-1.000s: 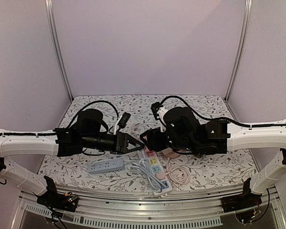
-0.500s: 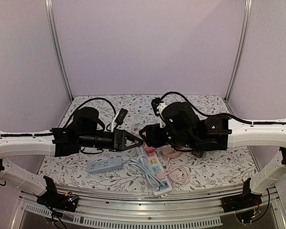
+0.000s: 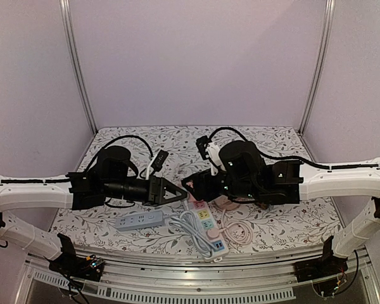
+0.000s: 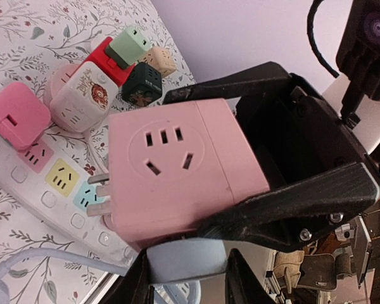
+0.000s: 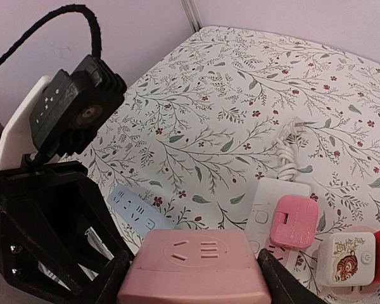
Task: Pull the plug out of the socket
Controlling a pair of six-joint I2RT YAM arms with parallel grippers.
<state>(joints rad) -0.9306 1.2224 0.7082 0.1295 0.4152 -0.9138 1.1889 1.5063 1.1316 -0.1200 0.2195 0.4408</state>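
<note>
A pink cube socket (image 5: 196, 269) hangs above the table, and my right gripper (image 5: 196, 282) is shut on its sides. Its bare prongs (image 4: 98, 193) point toward the strip below. My left gripper (image 4: 187, 278) is shut on a pale blue-grey plug (image 4: 187, 266) pressed against one face of the pink cube (image 4: 177, 168). I see no gap between plug and cube. From above, the left gripper (image 3: 179, 192) and right gripper (image 3: 193, 183) meet tip to tip over the table's middle, and only a sliver of pink (image 3: 191, 184) shows.
Under the grippers lies a white power strip (image 3: 206, 223) with coloured sockets, a pink plug (image 5: 294, 220) in it, and a coiled white cord (image 3: 189, 223). A pale blue strip (image 3: 139, 220) lies to its left. Several cube adapters (image 4: 82, 95) cluster to the right of the white strip.
Both grippers rose a little, then sank again. The left one ended slightly further left. Both grips look the same throughout.
</note>
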